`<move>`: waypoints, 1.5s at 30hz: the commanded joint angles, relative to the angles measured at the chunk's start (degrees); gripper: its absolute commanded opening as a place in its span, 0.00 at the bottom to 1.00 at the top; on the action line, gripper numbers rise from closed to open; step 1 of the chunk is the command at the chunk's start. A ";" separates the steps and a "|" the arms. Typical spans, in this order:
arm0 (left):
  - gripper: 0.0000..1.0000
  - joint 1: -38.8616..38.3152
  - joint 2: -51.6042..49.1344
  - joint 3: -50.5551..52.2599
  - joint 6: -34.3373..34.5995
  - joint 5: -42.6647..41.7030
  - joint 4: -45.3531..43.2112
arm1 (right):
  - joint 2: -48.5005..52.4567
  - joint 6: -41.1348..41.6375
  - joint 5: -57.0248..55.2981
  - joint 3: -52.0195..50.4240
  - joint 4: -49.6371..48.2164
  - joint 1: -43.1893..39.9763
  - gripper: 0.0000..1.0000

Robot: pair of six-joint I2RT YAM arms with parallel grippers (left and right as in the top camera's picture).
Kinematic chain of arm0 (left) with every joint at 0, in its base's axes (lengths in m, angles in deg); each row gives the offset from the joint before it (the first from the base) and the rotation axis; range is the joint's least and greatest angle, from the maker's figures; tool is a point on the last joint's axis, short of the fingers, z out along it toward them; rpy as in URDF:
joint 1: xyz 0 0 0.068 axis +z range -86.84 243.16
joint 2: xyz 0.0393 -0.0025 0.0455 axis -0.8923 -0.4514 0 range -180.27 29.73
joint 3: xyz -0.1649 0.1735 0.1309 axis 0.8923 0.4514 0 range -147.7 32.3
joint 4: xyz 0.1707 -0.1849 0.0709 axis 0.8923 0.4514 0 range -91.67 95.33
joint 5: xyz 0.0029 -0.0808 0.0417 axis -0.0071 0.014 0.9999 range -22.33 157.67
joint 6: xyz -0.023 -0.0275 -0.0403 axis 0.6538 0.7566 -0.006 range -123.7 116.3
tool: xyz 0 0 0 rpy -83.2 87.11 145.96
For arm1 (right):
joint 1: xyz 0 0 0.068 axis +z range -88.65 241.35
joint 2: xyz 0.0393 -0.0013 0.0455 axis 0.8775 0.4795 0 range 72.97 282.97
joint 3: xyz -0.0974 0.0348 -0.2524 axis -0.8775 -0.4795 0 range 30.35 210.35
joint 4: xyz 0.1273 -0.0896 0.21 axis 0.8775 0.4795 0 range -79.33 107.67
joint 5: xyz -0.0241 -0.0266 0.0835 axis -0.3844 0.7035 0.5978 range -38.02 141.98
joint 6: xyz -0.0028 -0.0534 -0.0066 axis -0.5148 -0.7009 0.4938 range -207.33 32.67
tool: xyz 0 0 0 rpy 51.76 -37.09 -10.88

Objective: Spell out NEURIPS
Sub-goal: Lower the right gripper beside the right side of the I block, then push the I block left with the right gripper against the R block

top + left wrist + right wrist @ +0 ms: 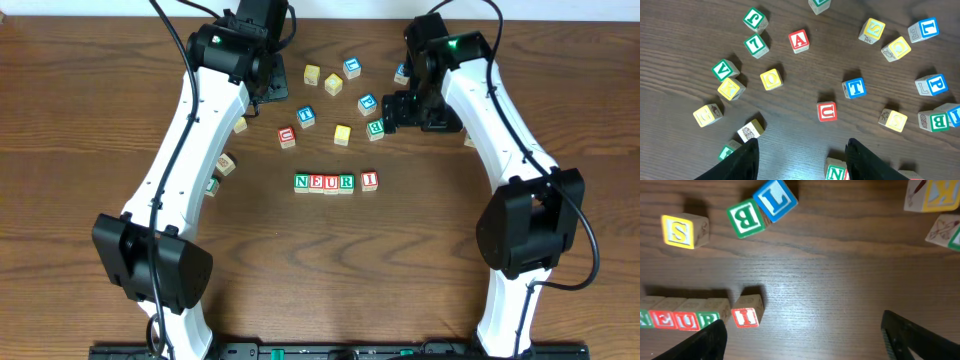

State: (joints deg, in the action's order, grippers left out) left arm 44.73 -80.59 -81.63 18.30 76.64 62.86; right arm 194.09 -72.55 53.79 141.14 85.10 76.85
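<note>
Spread wide and empty, the right end effector [802, 322] is seen over the worktop [840, 280] (nothing is held between its dark fingers [920, 342]). Four blocks are lined up as the NEUR row [325, 182], and the I block [369, 180] is set just beside its R end. A yellow S block [679, 230] and a blue P block [935, 85] are found well apart from that row. The left end effector [802, 145] is held partly open, gripping nothing.

Row blocks [335, 182]: four. Loose blocks [342, 133]: dozen-plus, exact count unclear. Arms [190, 130]: two.
</note>
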 commanded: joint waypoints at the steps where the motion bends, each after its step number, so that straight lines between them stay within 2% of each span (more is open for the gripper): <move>1: 0.55 0.15 1.01 -0.68 -1.01 0.57 0.37 | 0.42 1.62 0.28 -3.26 -0.52 0.68 0.88; 8: 0.55 0.15 1.01 -0.68 -0.98 0.57 0.37 | 0.42 3.26 0.28 -6.91 -2.10 1.01 0.82; 17: 0.55 0.15 -0.11 -0.68 -0.94 0.55 0.11 | 0.42 3.67 0.28 -10.64 -2.67 2.58 0.59; 21: 0.55 0.15 -1.46 -0.68 -0.94 0.55 0.13 | 0.42 4.79 0.26 -13.22 -3.63 3.67 0.52; 36: 0.55 0.15 -1.88 -0.68 -0.96 0.55 -0.11 | 0.42 5.55 -0.63 -14.29 -4.13 7.37 0.50; 45: 0.55 0.15 -1.88 -0.68 -0.96 0.55 -0.11 | 0.42 5.55 -0.63 -15.80 -4.44 8.41 0.52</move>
State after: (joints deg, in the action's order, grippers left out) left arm 44.73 -81.68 -81.63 18.30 76.64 62.60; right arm 194.25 -68.00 53.68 126.78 80.97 84.70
